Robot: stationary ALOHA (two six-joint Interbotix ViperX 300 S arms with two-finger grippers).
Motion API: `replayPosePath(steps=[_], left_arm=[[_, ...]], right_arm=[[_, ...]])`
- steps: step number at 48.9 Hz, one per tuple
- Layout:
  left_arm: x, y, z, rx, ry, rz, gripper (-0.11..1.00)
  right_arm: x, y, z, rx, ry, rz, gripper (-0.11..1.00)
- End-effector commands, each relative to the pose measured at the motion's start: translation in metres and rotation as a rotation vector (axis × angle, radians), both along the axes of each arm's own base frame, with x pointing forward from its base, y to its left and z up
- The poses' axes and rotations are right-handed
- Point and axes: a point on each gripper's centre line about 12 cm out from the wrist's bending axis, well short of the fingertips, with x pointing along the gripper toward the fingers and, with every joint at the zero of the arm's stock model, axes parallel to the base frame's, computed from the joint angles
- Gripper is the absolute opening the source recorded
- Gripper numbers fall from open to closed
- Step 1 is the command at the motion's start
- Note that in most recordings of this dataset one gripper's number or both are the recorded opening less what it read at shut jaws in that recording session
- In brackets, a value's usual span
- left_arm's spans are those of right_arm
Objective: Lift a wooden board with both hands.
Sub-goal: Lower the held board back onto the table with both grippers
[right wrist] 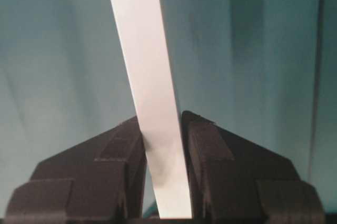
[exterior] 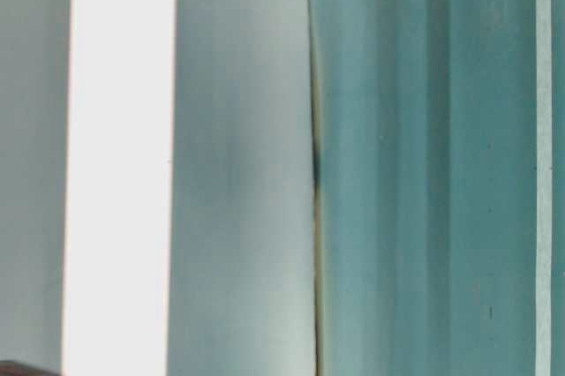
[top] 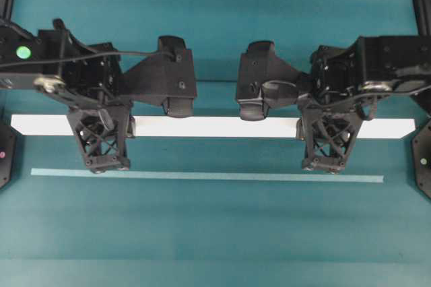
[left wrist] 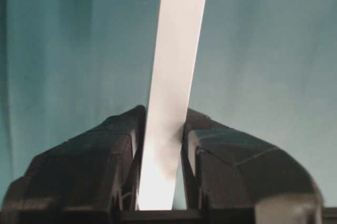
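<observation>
The wooden board (top: 215,126) is seen in the overhead view as a long white plank stretched across the teal table surface (top: 215,233) from the 9 o'clock side to the 3 o'clock side, level with the frame's width. It is gripped near both ends. The left gripper (top: 108,166) reaches over the board's left part, toward 8 o'clock of the frame, and the right gripper (top: 328,166) over its right part, toward 4 o'clock. In the left wrist view the board (left wrist: 176,77) runs up toward 12 o'clock between the two black fingers (left wrist: 105,171), which are pressed against its faces, so the left gripper (left wrist: 160,134) is pinched on the board. In the right wrist view the same is shown: the board (right wrist: 150,77) is clamped between the black fingers (right wrist: 221,171) of the right gripper (right wrist: 160,129), leaning slightly toward 11 o'clock.

A thin pale teal strip (top: 202,175) is laid on the table parallel to the board, just toward 6 o'clock of it in the overhead view; the gripper tips are seen over its upper edge. In the table-level view the board (exterior: 119,164) appears as a bright vertical band, blurred, with the strip (exterior: 543,164) at the 3 o'clock edge. Whether the board is clear of the table cannot be told.
</observation>
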Motion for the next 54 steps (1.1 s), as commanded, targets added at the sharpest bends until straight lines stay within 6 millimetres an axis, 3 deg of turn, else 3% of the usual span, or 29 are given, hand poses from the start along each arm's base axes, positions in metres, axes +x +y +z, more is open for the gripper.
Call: replayPosePath(steps=[1,11,36,54], left_arm=[[0.0,0.0,-0.008,-0.002,-0.035,0.007,0.18],[-0.008,-0.001,-0.054,-0.006,0.007,0.008,0.18],[-0.013,0.001,-0.112,-0.006,-0.013,0.011,0.18],[-0.009,-0.008,-0.149,-0.018,-0.022,0.018,0.18]], right_arm=[[0.0,0.001,-0.016,0.0,-0.002,0.004,0.21],[-0.002,0.003,-0.051,-0.003,-0.025,0.015,0.21],[0.002,0.01,-0.112,-0.002,-0.002,0.036,0.21],[0.0,0.016,-0.138,-0.003,0.015,0.053,0.21]])
